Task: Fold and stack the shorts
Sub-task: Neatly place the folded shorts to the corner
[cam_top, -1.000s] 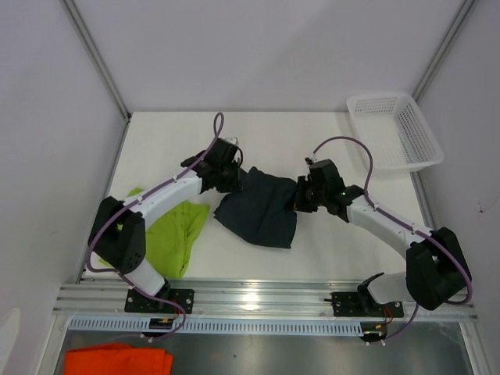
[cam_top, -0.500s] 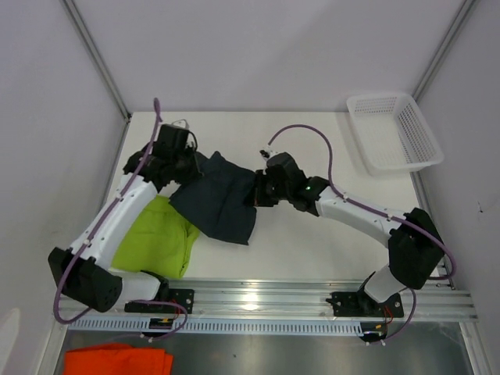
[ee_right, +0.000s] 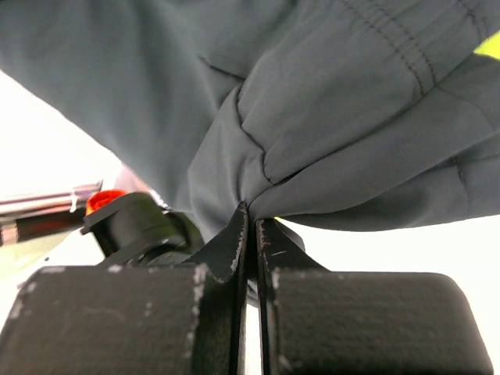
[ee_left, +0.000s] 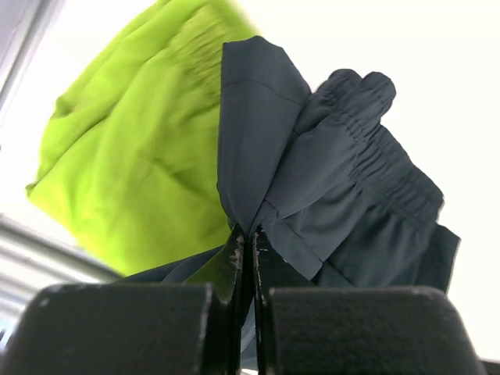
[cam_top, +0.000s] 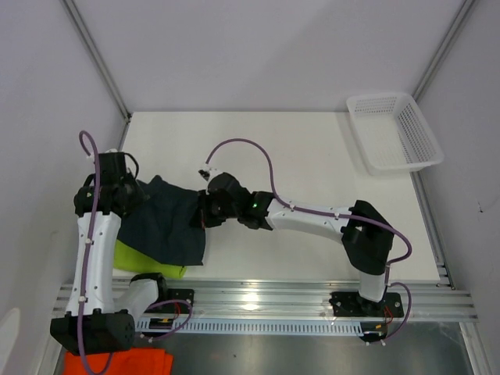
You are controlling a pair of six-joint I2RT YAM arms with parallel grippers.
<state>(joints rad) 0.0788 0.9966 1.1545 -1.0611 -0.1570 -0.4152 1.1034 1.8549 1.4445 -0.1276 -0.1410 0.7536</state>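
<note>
Moved: dark shorts [cam_top: 168,226] carried left, now over green shorts [cam_top: 144,264].
Grip: left gripper [ee_left: 248,238], right gripper [ee_right: 250,223] both pinching dark shorts.
Around: basket [cam_top: 394,133] far right.
Left wrist only: gathered waistband [ee_left: 391,172].

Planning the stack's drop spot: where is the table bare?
Bare table runs along the back wall up to the basket, beyond the right arm. Crowded at near left: dark shorts over green shorts.
</note>
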